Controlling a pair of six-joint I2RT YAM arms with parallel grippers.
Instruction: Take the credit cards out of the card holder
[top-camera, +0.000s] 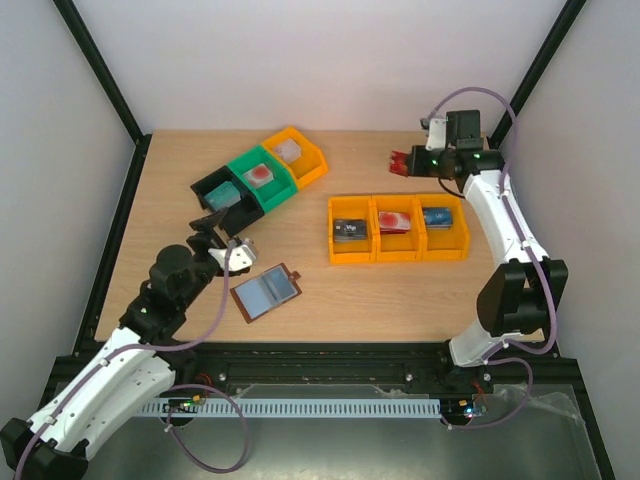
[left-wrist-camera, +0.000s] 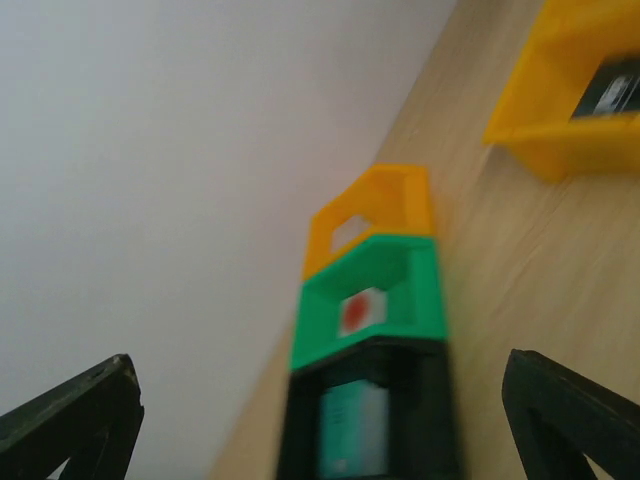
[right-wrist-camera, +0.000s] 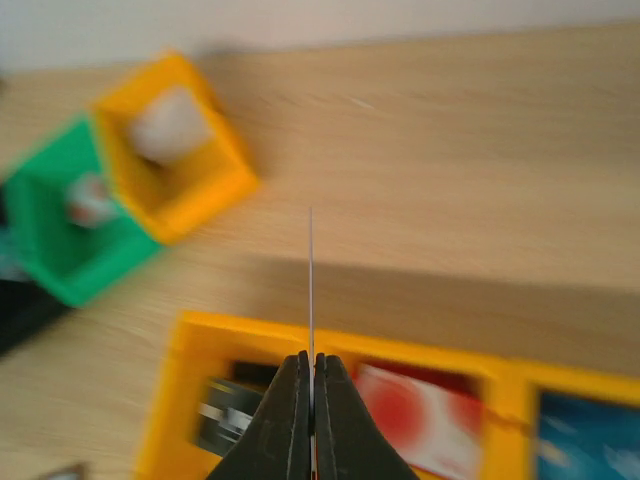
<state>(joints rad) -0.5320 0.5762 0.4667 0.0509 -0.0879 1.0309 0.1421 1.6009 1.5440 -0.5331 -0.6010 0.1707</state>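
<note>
The card holder (top-camera: 266, 292) lies open on the table, pale blue-grey inside up, brown snap tab at its right end. My left gripper (top-camera: 222, 237) hovers just up-left of it, open and empty; in the left wrist view its fingers (left-wrist-camera: 90, 410) stand wide apart, pointing at the black bin (left-wrist-camera: 440, 400). My right gripper (top-camera: 415, 160) is raised at the far right, shut on a red credit card (top-camera: 400, 161). That card shows edge-on as a thin line (right-wrist-camera: 311, 270) rising from the pinched right gripper (right-wrist-camera: 312, 365).
A slanted row of black (top-camera: 205, 183), green (top-camera: 243, 160) and orange (top-camera: 312, 160) bins stands at the back left. Three joined orange bins (top-camera: 398, 256) hold a dark, a red-white and a blue card-like item. The right wrist view looks down on their rim (right-wrist-camera: 250, 330).
</note>
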